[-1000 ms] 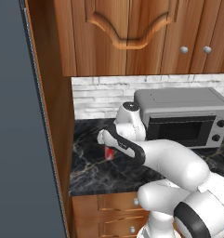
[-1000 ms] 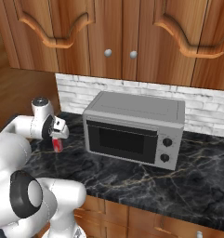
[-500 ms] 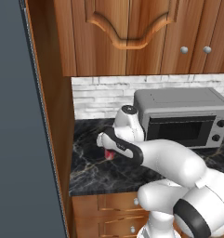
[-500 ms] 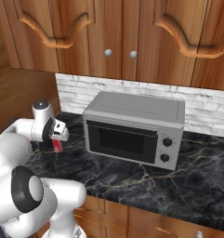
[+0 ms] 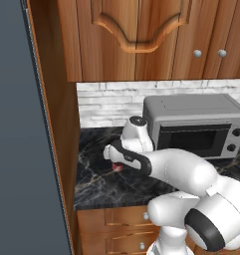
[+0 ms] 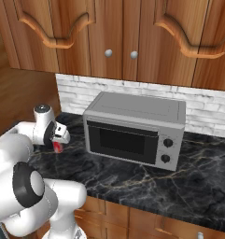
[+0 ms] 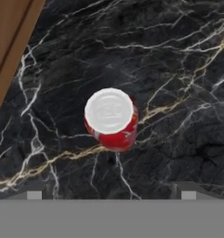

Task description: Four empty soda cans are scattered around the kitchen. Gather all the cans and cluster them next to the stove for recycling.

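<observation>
A red soda can (image 7: pixel 111 118) stands upright on the black veined marble worktop (image 6: pixel 132 175), near the left end, close to the tall wood cabinet side (image 5: pixel 57 134) and left of the silver toaster oven (image 6: pixel 135 128). The claw (image 7: pixel 111 195) hovers above the worktop, not yet over the can, its jaws spread wide, with the can ahead of the two dark fingertips and clear of them. From the base cameras the can shows as a red patch just under the white hand (image 5: pixel 122 155). Brown wall cabinets (image 6: pixel 123 32) hang above a white-grey brick backsplash (image 5: pixel 109 102)
</observation>
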You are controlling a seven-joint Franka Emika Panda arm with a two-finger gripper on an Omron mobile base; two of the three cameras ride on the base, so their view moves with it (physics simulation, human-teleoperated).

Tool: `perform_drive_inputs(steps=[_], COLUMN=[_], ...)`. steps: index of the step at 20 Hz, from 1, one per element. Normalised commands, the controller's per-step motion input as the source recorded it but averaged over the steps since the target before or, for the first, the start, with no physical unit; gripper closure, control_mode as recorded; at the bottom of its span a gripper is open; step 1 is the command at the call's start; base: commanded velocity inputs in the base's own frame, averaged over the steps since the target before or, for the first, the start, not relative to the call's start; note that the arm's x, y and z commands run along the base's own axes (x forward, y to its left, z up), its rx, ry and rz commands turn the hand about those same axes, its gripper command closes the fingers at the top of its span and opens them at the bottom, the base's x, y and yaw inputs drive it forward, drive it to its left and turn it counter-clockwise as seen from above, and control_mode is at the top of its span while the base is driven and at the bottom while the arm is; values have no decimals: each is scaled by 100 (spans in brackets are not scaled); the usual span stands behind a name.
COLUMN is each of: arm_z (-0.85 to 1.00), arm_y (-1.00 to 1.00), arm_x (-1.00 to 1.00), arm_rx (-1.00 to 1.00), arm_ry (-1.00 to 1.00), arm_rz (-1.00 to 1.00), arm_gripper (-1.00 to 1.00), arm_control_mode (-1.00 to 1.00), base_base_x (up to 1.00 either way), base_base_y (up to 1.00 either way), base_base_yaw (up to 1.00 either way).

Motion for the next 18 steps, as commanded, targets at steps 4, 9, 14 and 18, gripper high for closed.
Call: perform_drive_inputs(steps=[4,9,14,18], arm_z=[-14,-13,-15,-18], arm_y=[0,0,0,10], arm_x=[27,25,22,22], arm_rx=[0,0,0,0], arm_ry=[0,0,0,1], arm_rz=[0,0,0,0], arm_gripper=[-100,-100,-100,-100], arm_control_mode=[-100,-100,-100,-100], base_base_x=[0,0,0,0], base_base_y=[0,0,0,0], base_base_yaw=[0,0,0,0])
